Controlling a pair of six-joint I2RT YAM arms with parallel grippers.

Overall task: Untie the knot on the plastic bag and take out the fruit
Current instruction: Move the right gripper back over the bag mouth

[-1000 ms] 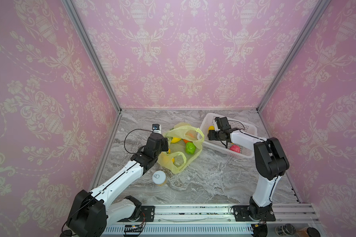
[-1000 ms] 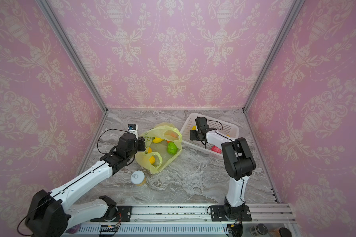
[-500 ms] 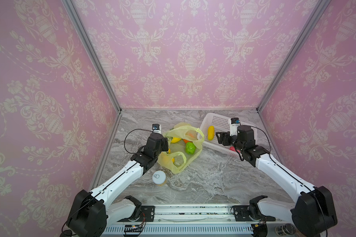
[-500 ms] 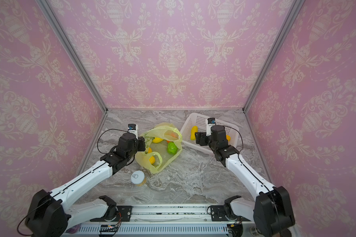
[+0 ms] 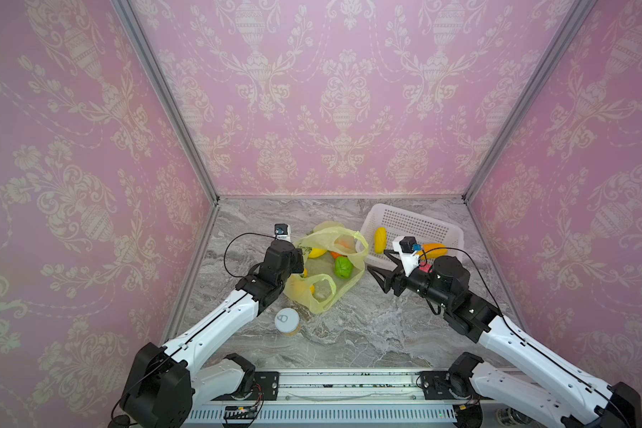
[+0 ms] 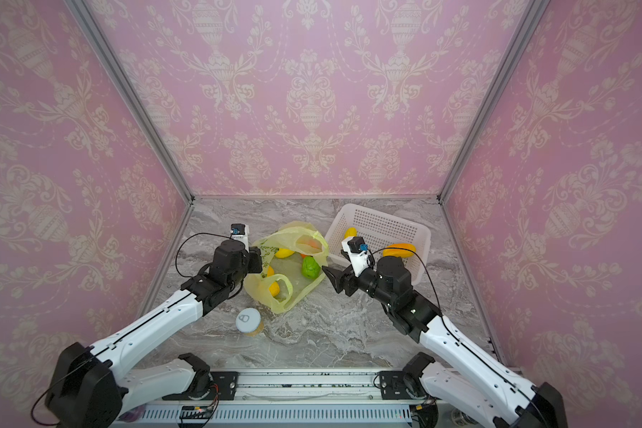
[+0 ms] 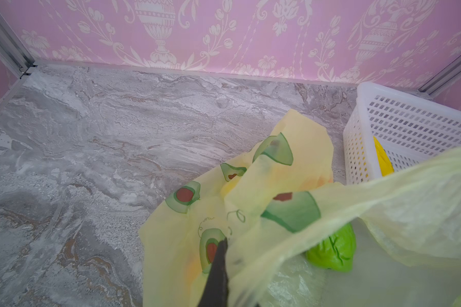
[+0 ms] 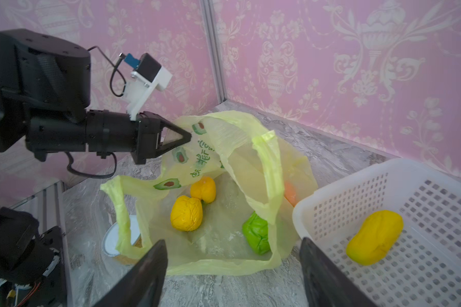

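Observation:
The yellow-green plastic bag (image 5: pixel 343 237) (image 6: pixel 293 237) lies open on the marble top. No knot shows; its two handle loops stand apart. My left gripper (image 8: pixel 188 138) (image 7: pixel 224 244) is shut on the bag's upper edge and holds it up. Inside lie a green fruit (image 8: pixel 257 234) (image 5: pixel 342 267) (image 7: pixel 333 252), three yellow fruits (image 8: pixel 186 212) and an orange one (image 8: pixel 290 196). My right gripper (image 5: pixel 376 260) (image 8: pixel 232 240) is open and empty, just off the bag's mouth on the basket side, pointing into it.
A white perforated basket (image 5: pixel 412 222) (image 8: pixel 330 183) stands right of the bag, holding a yellow fruit (image 8: pixel 374 236) (image 5: pixel 380 239) and an orange one (image 5: pixel 434 249). A round can with a pull-tab lid (image 5: pixel 287 321) stands in front of the bag. Pink walls enclose three sides.
My right arm has swung out of the basket, leaving a yellow fruit there, and now faces the bag's mouth. The left gripper has kept its hold on the bag.

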